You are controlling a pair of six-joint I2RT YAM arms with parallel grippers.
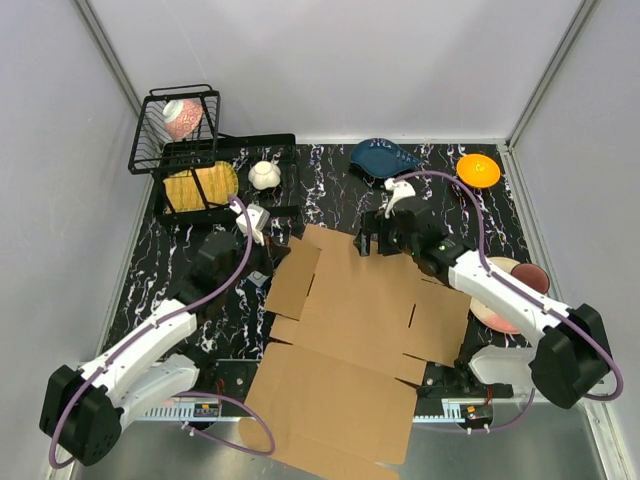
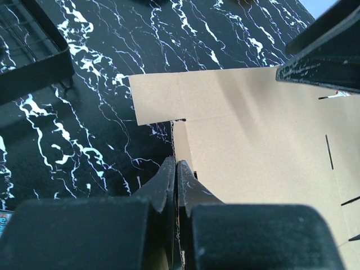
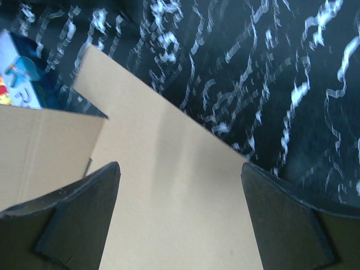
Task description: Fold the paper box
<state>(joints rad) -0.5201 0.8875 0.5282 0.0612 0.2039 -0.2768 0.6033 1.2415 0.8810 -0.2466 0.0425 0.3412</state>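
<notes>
Overhead, the paper box [image 1: 350, 340] lies as a flat, unfolded sheet of plain brown corrugated cardboard, creased and slit, spread between the two grippers. Its near corner is cut off by the frame, and it hides much of the black, white-veined table [image 1: 330, 180]. The left arm [image 1: 140, 350] reaches forward, bent at the elbow. The dark fingers of the left gripper [image 2: 175, 180] are pinched together, and the sheet's left edge runs straight into the seam between them. The right arm [image 1: 500, 290] stretches forward and inward. The right gripper [image 3: 179, 169] is spread wide above the sheet's far flap, which fills the gap between its matte black fingers [image 3: 84, 214]; whether they touch it cannot be told. Left of that gripper, a colourful printed packet [image 3: 17, 84] shows blurred and cropped.
</notes>
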